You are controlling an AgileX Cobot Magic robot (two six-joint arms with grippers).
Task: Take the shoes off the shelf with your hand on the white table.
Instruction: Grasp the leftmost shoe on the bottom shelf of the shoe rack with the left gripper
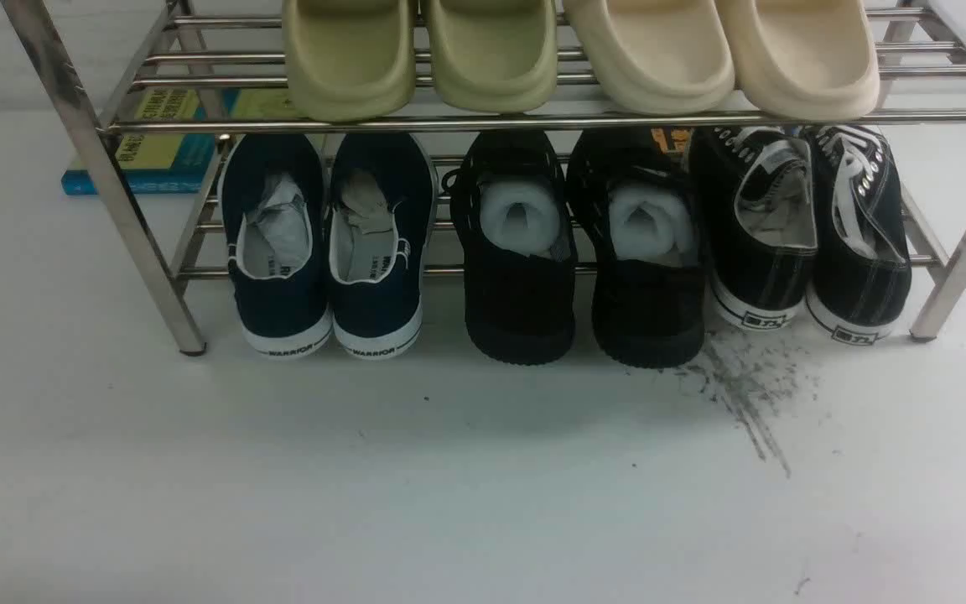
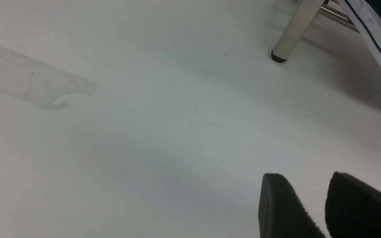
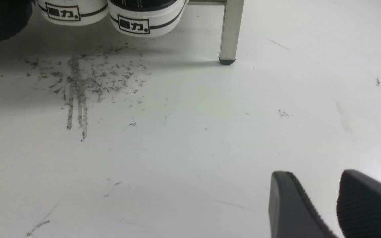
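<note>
- While the navy-blue shoes [image 1: 328,252] sit on the lower tier of the chrome shelf [image 1: 533,122], at its left end, neither arm shows in the front view.
- Both shoes point away from the camera. Their white "WARRIOR" heels stick out past the front bar, down at the white surface [image 1: 366,486], and crumpled paper fills their openings.
- Just to their right on the same tier stands an all-black mesh pair [image 1: 584,252], then black laced sneakers [image 1: 810,226] at the right end. The three pairs line up side by side.
- Olive-green slippers [image 1: 420,50] and cream slippers [image 1: 722,50] share the upper tier.
- A blue and yellow book [image 1: 156,151] lies on the surface behind the shelf's left leg.
- Dark grey scuff streaks [image 1: 743,394] mark the surface in front of the mesh pair and the sneakers.
- In its own wrist view, the left tool [image 2: 304,177] hangs over bare surface with its two black fingers parted by a narrow gap. Nothing is between them. A shelf leg [image 2: 293,29] and the striped white sole of one shoe [image 2: 375,43] lie well ahead of it.
- In its wrist view, the right tool [image 3: 316,173] likewise has its fingers slightly parted and grips nothing. It sits over the surface, with the scuffs and the sneakers' white heels beyond it.
</note>
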